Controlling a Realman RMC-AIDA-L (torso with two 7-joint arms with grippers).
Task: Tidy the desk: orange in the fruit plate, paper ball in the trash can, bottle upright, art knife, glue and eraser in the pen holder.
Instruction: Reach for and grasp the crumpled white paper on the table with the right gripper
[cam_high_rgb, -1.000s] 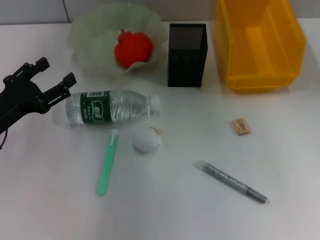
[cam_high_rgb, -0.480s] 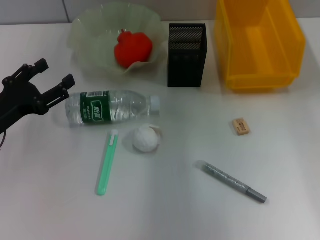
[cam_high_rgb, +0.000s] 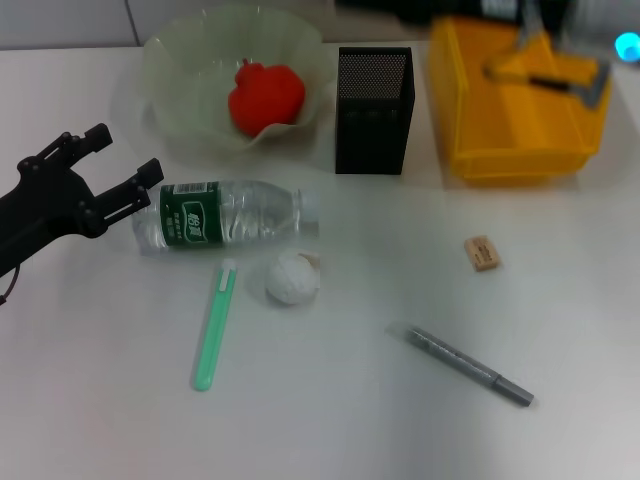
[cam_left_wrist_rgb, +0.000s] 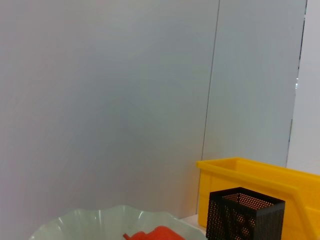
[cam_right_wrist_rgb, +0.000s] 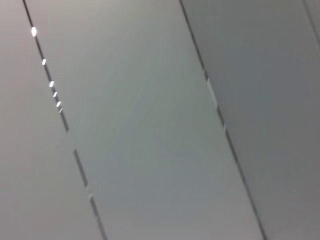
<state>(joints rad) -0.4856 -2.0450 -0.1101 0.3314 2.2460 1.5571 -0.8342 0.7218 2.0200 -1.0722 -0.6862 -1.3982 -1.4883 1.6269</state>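
A clear bottle (cam_high_rgb: 230, 213) with a green label lies on its side on the white desk. My left gripper (cam_high_rgb: 125, 152) is open and empty just beyond the bottle's base end. The orange (cam_high_rgb: 265, 95) sits in the pale green fruit plate (cam_high_rgb: 180, 70); both also show in the left wrist view, the orange (cam_left_wrist_rgb: 155, 234) in the plate (cam_left_wrist_rgb: 95, 222). The paper ball (cam_high_rgb: 292, 278), green art knife (cam_high_rgb: 213, 325), grey glue pen (cam_high_rgb: 470, 365) and eraser (cam_high_rgb: 482, 252) lie on the desk. My right gripper (cam_high_rgb: 545, 68) is a blur above the yellow trash can (cam_high_rgb: 470, 110).
The black mesh pen holder (cam_high_rgb: 373, 110) stands between the plate and the trash can; it also shows in the left wrist view (cam_left_wrist_rgb: 245, 212) beside the yellow trash can (cam_left_wrist_rgb: 260, 175). The right wrist view shows only wall panels.
My left gripper has moved right, closer to the bottle's base. My right arm has come into view at the top right, above the trash can.
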